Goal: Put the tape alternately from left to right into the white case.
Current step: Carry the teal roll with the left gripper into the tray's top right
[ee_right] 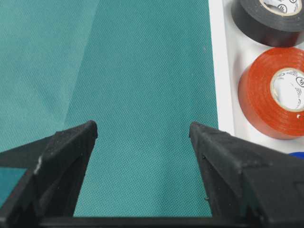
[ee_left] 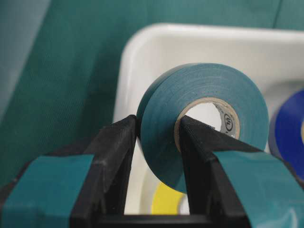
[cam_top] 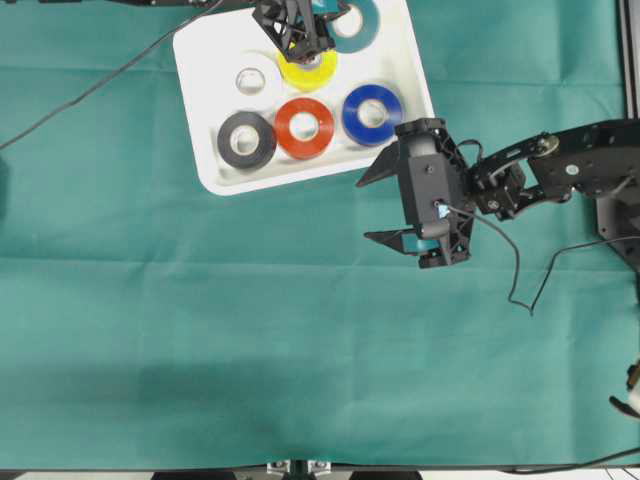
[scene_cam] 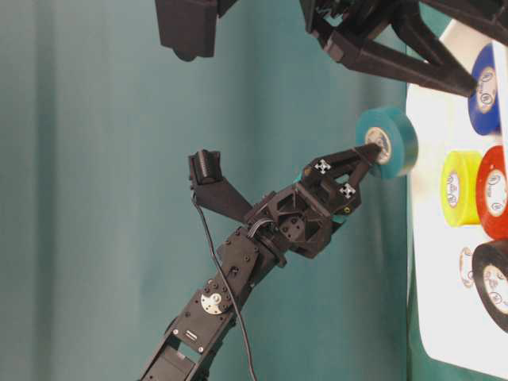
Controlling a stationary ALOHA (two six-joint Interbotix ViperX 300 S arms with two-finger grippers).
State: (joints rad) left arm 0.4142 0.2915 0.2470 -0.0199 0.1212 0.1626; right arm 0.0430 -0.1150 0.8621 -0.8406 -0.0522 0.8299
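A: Left arm?

B: Reaches in from the top edge of the overhead view. Left gripper (ee_left: pixel 156 133) is clamped on the wall of the teal roll (ee_left: pixel 202 116): one finger on the outer face, the other inside the core. The roll lies roughly flat in the grip.

A: From table level?

B: Left arm stretched long, wrist nearly in line with the forearm, fingertips pinched at the roll's core.

A: Right arm?

B: Comes in from the right edge of the overhead view, elbow bent, wrist rolled to one side. Right gripper (cam_top: pixel 388 204) has its jaws spread wide with nothing between them, hanging over the green cloth (ee_right: pixel 142 71).
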